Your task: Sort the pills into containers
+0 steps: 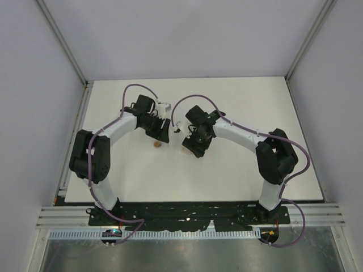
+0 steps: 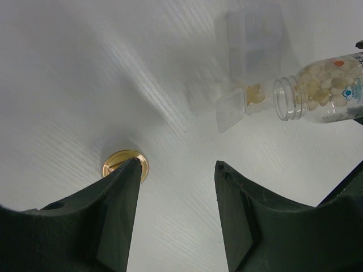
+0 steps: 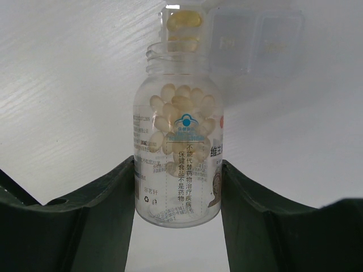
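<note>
My right gripper (image 3: 178, 170) is shut on a clear labelled bottle (image 3: 178, 147) of pale yellow pills, its finger pads on both sides of the base. The bottle has no cap and its mouth points at a clear compartment pill box (image 3: 255, 39). A few pills (image 3: 184, 21) lie in the open compartment. In the left wrist view the bottle (image 2: 323, 90) lies tilted on its side at the right, by the box (image 2: 255, 45) and its raised lid (image 2: 229, 110). My left gripper (image 2: 177, 163) is open and empty over the table.
A gold bottle cap (image 2: 116, 160) lies on the white table beside my left gripper's left fingertip. It also shows in the top view (image 1: 157, 145), between the two arms. Grey walls enclose the table at the back and sides.
</note>
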Controlling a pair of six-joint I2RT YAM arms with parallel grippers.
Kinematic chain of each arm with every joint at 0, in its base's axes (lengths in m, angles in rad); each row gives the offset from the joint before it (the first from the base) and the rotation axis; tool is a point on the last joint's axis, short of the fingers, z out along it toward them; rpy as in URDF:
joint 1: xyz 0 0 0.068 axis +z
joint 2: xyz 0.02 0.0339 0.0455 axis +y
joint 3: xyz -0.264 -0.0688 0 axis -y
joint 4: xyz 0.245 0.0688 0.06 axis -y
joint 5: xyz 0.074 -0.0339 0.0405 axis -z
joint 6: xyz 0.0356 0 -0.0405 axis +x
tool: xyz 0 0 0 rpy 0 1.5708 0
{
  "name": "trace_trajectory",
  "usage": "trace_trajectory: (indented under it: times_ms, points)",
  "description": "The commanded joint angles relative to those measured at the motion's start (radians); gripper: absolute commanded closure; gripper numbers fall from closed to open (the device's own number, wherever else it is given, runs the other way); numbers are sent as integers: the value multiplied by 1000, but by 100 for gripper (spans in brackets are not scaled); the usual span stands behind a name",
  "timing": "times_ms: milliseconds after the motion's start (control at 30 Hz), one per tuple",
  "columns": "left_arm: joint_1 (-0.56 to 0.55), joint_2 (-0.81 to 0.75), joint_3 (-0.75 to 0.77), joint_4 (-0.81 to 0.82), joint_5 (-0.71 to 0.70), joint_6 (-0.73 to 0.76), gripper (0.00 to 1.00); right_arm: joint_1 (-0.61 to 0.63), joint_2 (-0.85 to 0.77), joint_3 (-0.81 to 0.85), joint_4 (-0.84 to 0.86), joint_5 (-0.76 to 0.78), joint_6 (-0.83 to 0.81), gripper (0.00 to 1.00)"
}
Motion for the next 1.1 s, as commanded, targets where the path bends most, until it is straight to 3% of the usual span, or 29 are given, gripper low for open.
trace_trajectory:
  times_ms: [0, 433, 700, 1067]
  points:
    - [12, -36, 3, 19, 33, -10, 42, 2, -75, -20, 51, -12, 13, 95]
    - [44, -42, 1, 24, 182, -1, 41, -45, -248, -222, 250, -81, 44, 94]
    - [52, -88, 19, 8, 329, 19, 40, -123, -414, -375, 460, -248, 75, 94]
    - [24, -61, 243, -31, 285, -232, 40, -146, -596, -388, 620, -355, 139, 95]
